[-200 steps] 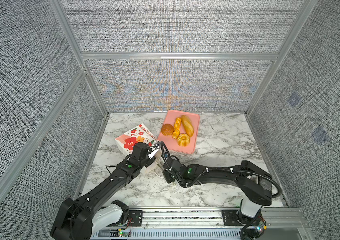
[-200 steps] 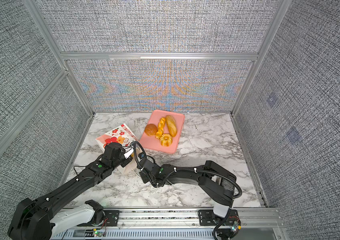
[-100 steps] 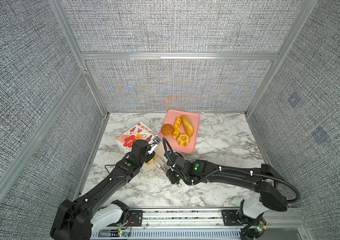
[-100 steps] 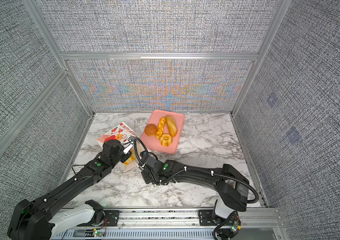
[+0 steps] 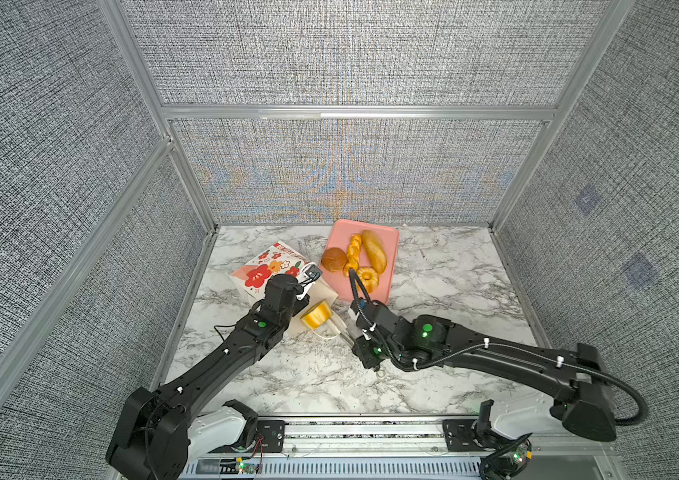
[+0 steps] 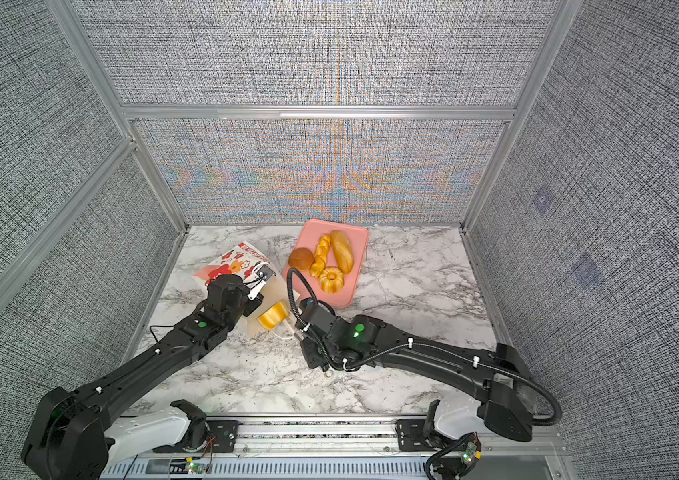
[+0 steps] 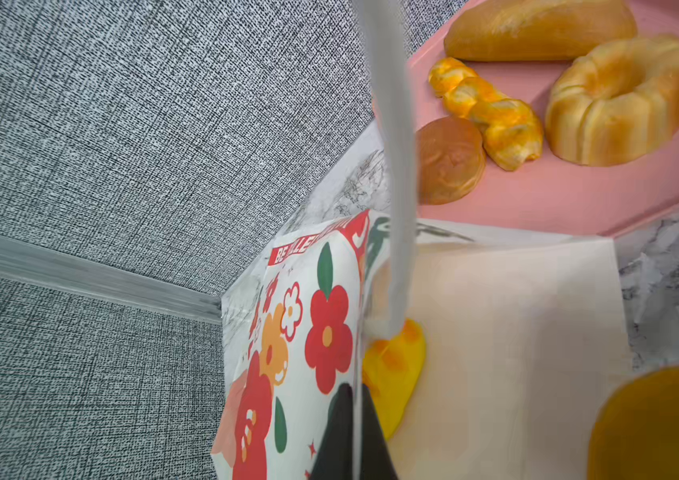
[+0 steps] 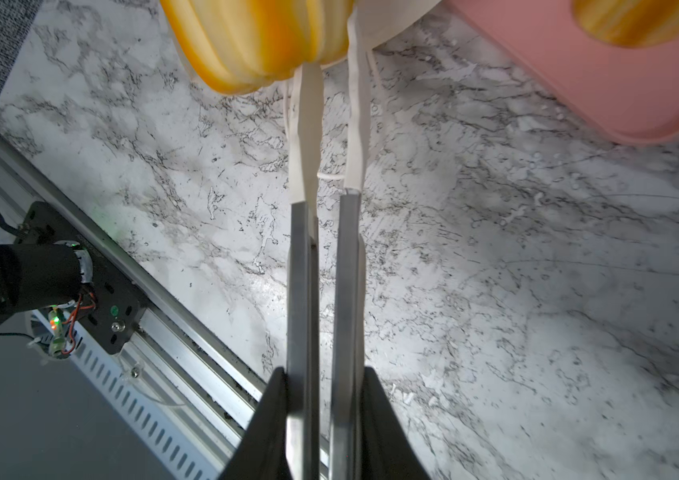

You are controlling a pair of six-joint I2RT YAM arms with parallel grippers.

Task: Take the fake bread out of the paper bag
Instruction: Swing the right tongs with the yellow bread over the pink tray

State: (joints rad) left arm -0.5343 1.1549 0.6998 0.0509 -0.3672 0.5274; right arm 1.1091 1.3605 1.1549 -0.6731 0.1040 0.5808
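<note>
bag: white flower-printed paper bag (image 5: 265, 270), tilted, near back-left corner of marble tabletop (image 5: 433, 291)
left gripper (image 5: 306, 286): clamped on bag's rim
right gripper (image 8: 332, 83): nearly closed; tips at ridged yellow bun (image 5: 316, 314) in bag mouth; grip unclear
tray: flat pink tray (image 5: 387, 245), back edge; four golden toy breads (image 5: 374, 249) on it

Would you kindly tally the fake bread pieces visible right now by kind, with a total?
Round brown bun: 1
Twisted stick: 1
Long loaf: 1
Ring cake: 1
Ridged yellow roll, at the mouth of the paper bag: 1
Yellow piece deeper inside, kind unclear: 1
Total: 6 visible
</note>
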